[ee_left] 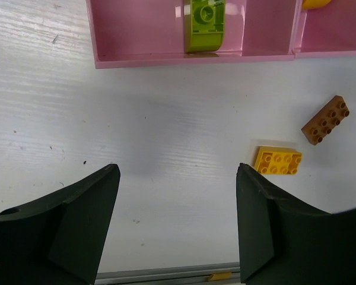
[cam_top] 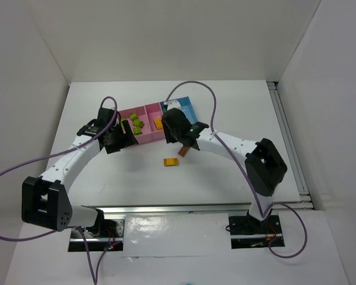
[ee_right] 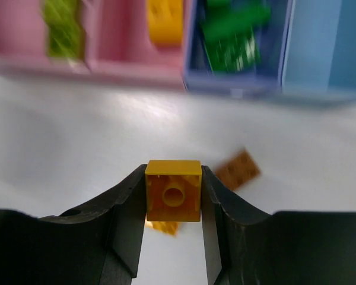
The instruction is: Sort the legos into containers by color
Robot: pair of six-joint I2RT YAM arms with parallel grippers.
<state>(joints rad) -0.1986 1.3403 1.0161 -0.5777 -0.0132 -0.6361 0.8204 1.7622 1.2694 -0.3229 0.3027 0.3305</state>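
Between the right fingers (ee_right: 124,214): a small yellow-orange brick (ee_right: 173,199), clenched on both sides by the right gripper (ee_right: 173,178) and held above the table (ee_right: 77,130)
Under the held brick: a second yellow brick (ee_right: 163,225) lies on the table, mostly hidden by the held one
Beside the right gripper: a brown-orange brick (ee_right: 238,169) lies flat just to the right, apart from the fingers
Left gripper (ee_left: 177,178): released, jaws wide with nothing between them, over bare table in front of the first pink bin (ee_left: 142,35)
Right of the left gripper: the same yellow and brown-orange bricks, near each other, not touching
Containers: a row beyond both grippers
First pink bin: lime green bricks (ee_left: 204,24)
Second pink bin (ee_right: 118,41): a yellow piece (ee_right: 165,21)
Darker blue bin (ee_right: 193,65): dark green bricks (ee_right: 231,35)
Light blue bin (ee_right: 326,41): last in the row, on the right
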